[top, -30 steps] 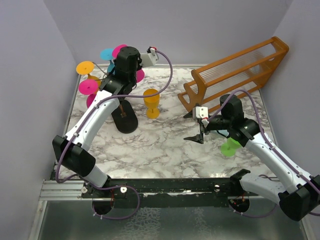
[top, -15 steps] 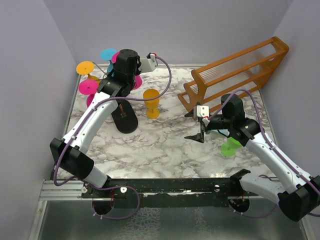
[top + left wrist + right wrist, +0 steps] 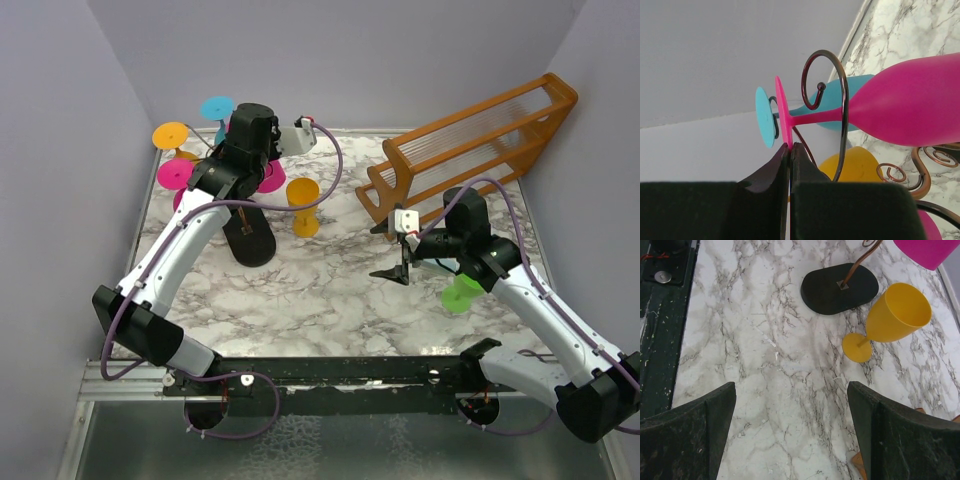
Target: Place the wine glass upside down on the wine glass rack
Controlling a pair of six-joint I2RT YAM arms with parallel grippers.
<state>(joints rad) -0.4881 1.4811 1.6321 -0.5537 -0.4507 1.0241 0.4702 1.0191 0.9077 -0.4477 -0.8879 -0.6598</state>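
Note:
The wine glass rack is a thin dark wire stand with curled hooks (image 3: 832, 90) and a black oval base (image 3: 250, 241), at the back left of the table. My left gripper (image 3: 790, 146) is shut on the foot of a pink wine glass (image 3: 910, 107). The glass is upside down with its stem passing through a curled hook. In the top view my left wrist (image 3: 250, 128) covers the fingers, and the pink bowl (image 3: 272, 176) shows beside it. My right gripper (image 3: 396, 272) is open and empty over the middle of the table, also in its wrist view (image 3: 790, 430).
A cyan glass (image 3: 216, 107), an orange one (image 3: 170, 133) and another pink one (image 3: 175, 173) hang on the rack. A yellow glass (image 3: 303, 205) stands upright next to the base. A green glass (image 3: 460, 295) sits under my right arm. A wooden slatted rack (image 3: 470, 140) stands at the back right.
My left wrist has turned and shifted slightly nearer with the pink glass, whose foot is now hidden under it in the top view. The right arm has stayed still.

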